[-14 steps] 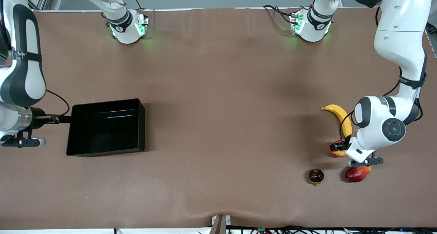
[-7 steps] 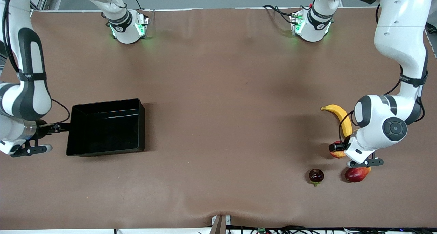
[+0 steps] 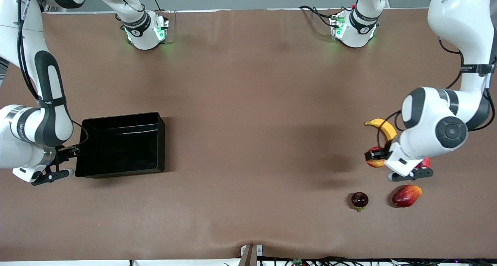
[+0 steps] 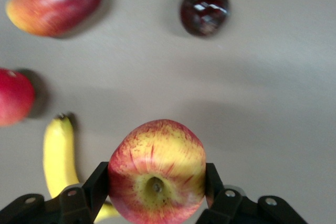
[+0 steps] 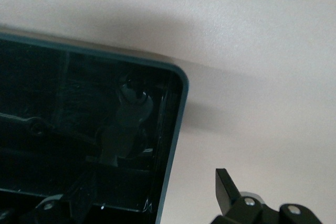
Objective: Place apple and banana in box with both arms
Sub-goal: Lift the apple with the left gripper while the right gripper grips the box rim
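My left gripper (image 3: 373, 156) is shut on the apple (image 3: 375, 162), red with yellow streaks, and holds it up above the table beside the banana (image 3: 383, 127). In the left wrist view the apple (image 4: 156, 169) sits between both fingers, and the banana (image 4: 58, 161) lies on the table below. The black box (image 3: 120, 116) stands toward the right arm's end of the table and has nothing in it. My right gripper (image 3: 72, 151) is open at the box's end wall. In the right wrist view one finger (image 5: 226, 186) is outside the box wall (image 5: 176, 108), and the other is over the dark inside.
A red-orange mango (image 3: 406, 195) and a dark red round fruit (image 3: 359, 200) lie nearer the front camera than the apple. A plain red fruit (image 3: 425, 163) is partly hidden under the left arm's wrist. The left wrist view shows the mango (image 4: 52, 1), dark fruit (image 4: 205, 10) and red fruit (image 4: 13, 95).
My left gripper has lifted the apple off the table and moved it toward the banana. My right gripper has come down toward the box's end wall. The box has not moved.
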Motion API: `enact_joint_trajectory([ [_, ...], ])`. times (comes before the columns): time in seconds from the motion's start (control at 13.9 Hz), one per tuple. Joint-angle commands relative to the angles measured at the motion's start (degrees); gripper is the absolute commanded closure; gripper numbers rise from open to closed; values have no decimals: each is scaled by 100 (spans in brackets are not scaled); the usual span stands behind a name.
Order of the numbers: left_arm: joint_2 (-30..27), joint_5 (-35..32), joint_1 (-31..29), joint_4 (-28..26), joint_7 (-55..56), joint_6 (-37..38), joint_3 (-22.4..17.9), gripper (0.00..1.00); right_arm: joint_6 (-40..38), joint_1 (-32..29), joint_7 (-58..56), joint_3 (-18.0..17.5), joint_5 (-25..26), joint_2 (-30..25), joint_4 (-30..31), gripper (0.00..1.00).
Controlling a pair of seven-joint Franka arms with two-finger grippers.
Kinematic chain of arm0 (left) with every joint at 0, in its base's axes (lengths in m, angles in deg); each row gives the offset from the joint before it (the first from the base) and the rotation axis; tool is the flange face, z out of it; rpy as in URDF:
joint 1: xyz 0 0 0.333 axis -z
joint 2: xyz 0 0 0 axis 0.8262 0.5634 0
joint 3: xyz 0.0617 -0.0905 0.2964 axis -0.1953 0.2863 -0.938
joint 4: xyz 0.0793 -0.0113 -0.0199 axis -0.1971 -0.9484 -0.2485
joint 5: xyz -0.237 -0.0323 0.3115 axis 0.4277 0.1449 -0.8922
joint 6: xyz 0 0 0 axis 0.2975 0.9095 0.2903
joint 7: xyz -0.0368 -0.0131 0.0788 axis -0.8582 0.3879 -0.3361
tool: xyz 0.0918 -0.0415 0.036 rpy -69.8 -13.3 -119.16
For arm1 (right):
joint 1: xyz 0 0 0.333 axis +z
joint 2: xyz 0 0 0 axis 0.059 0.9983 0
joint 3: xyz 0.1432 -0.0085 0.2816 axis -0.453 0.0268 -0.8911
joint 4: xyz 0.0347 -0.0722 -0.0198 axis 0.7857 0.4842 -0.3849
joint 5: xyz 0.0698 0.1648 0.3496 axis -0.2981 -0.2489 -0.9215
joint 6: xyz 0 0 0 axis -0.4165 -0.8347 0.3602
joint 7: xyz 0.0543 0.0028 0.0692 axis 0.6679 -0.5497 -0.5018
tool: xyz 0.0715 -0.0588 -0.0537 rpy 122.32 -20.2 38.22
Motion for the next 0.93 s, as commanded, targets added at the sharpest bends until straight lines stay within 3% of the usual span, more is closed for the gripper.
enact_joint_trajectory([
  [0.0, -284, -47, -19, -106, 327, 252, 262, 100, 3, -117, -95, -80, 48, 90, -98, 0],
  [0.07, -311, -47, -19, -105, 537, 262, 359, 100, -5, -143, -95, -80, 48, 151, -98, 0],
  [0.29, -311, -47, -10, -70, 1118, 262, 640, 100, -6, -248, -174, -80, -5, 274, -98, 25],
  [0.43, -267, -47, 16, -9, 1452, 262, 816, 100, -32, -249, -192, -80, -14, 274, -98, 48],
  [0.5, -258, -47, 25, -9, 1645, 262, 904, 100, -49, -231, -192, -89, -5, 274, -98, 67],
  [0.65, -241, -55, 33, -18, 1822, 262, 957, 100, -76, -205, -183, -89, -14, 274, -98, 94],
  [0.72, -232, -56, 34, -26, 1831, 262, 957, 100, -102, -205, -175, -89, -14, 274, -106, 100],
  [0.86, -197, -47, 77, -26, 1831, 262, 957, 100, -102, -170, -105, -89, -31, 266, -106, 100],
])
